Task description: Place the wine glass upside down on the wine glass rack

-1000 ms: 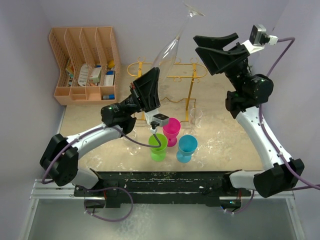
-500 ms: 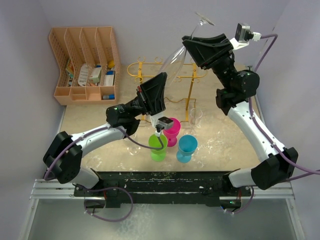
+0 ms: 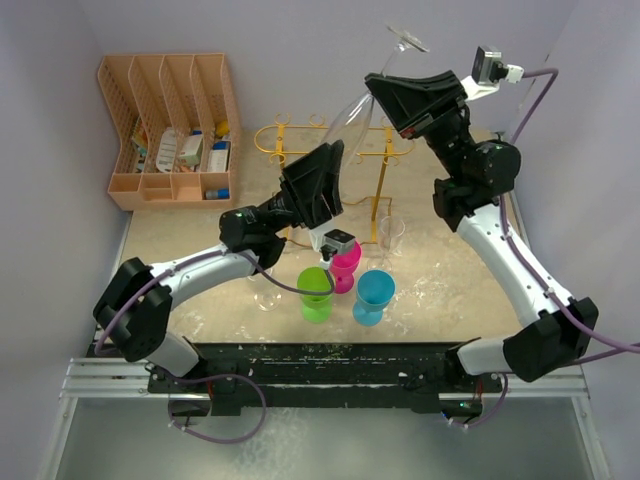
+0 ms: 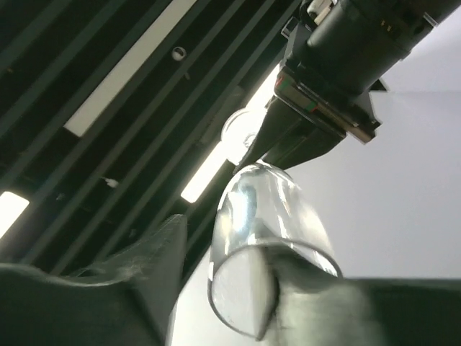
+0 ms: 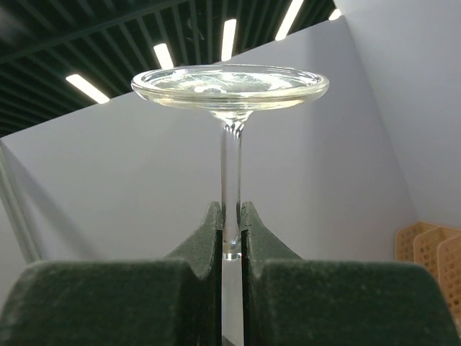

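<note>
The clear wine glass (image 3: 350,115) hangs in the air, tilted, with its foot (image 3: 405,38) uppermost and its bowl pointing down-left. My right gripper (image 3: 377,88) is shut on the stem just above the bowl; the right wrist view shows both fingers pinching the stem (image 5: 231,180). My left gripper (image 3: 328,155) is at the bowl's rim (image 4: 270,288). One finger shows through the glass, and the other finger (image 4: 162,267) stands apart from the bowl with a gap. The gold wire wine glass rack (image 3: 285,140) stands behind and below the glass.
A peach slotted organiser (image 3: 170,130) with small items is at the back left. Green (image 3: 317,293), pink (image 3: 345,262) and blue (image 3: 373,295) plastic cups stand in front of the rack. Clear glasses stand at the right (image 3: 391,235) and left (image 3: 265,285) of them.
My right gripper swung left from beside the glass and shut on the stem. The left arm shifted a little to the right, and the glass moved with it.
</note>
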Robot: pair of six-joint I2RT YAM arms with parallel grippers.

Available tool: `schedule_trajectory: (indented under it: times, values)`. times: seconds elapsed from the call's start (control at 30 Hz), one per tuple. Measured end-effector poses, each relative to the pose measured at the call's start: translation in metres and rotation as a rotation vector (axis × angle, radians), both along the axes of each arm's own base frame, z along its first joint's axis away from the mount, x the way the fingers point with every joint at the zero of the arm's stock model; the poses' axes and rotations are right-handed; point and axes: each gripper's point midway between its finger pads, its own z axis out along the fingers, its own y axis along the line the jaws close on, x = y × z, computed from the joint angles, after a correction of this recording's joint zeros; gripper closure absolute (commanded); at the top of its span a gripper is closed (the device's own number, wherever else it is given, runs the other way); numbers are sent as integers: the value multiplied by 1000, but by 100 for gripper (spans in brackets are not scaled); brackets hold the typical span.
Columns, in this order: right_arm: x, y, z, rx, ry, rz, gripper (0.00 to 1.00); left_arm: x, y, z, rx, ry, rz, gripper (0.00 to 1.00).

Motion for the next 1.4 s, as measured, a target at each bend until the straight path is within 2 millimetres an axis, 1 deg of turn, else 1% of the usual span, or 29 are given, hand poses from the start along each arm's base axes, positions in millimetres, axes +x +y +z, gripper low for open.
schedule_trajectory:
  times: [0.03,0.1,0.17,0.27,0.3,0.37,0.5,0.6,0.7,0.77,0.83,0.9,0.97,1.0,1.1,1.17,1.23,1.3,1.37,1.4]
  values:
    - [1,1,-2,-16,5,-12,100,1,-1,1,-8,-1,7,33]
    - [6,0,-2,-41,13,-64,100,3,0,3,-19,1,19,21]
    - [12,-3,3,-72,19,-121,100,4,1,4,-30,9,30,13]
    - [17,-15,20,-85,6,-199,100,7,4,5,-44,19,45,4]
    - [19,-21,27,-86,0,-225,100,8,5,6,-50,21,53,2]
    - [25,-39,38,-79,-11,-288,100,7,11,10,-65,21,69,0]
    - [47,-76,46,-68,15,-425,100,1,28,18,-83,39,115,0]
    - [65,-99,47,-75,43,-555,100,0,40,21,-72,73,174,0]
    - [83,-116,40,-112,75,-703,100,8,51,23,-44,149,251,0]
    - [96,-130,29,-161,108,-826,100,18,60,23,-29,228,307,0]
    - [107,-144,17,-216,134,-945,100,33,71,29,-25,331,375,0]
    - [114,-161,-4,-282,162,-1071,100,48,84,40,-41,439,438,0]
    - [115,-174,-29,-345,193,-1155,100,58,98,54,-74,542,486,0]
    - [115,-182,-47,-386,215,-1202,100,63,108,63,-101,611,509,0]
    - [116,-198,-78,-492,266,-1299,100,65,141,87,-207,774,533,0]
    - [118,-202,-91,-538,277,-1326,100,62,163,99,-291,887,523,0]
    - [118,-202,-111,-605,277,-1331,100,57,182,106,-371,999,497,0]
    - [120,-197,-135,-701,274,-1300,100,52,193,107,-416,1094,466,0]
    - [124,-192,-154,-786,261,-1256,100,49,203,103,-460,1199,427,0]
    - [125,-190,-158,-805,251,-1236,100,48,206,98,-472,1238,415,0]
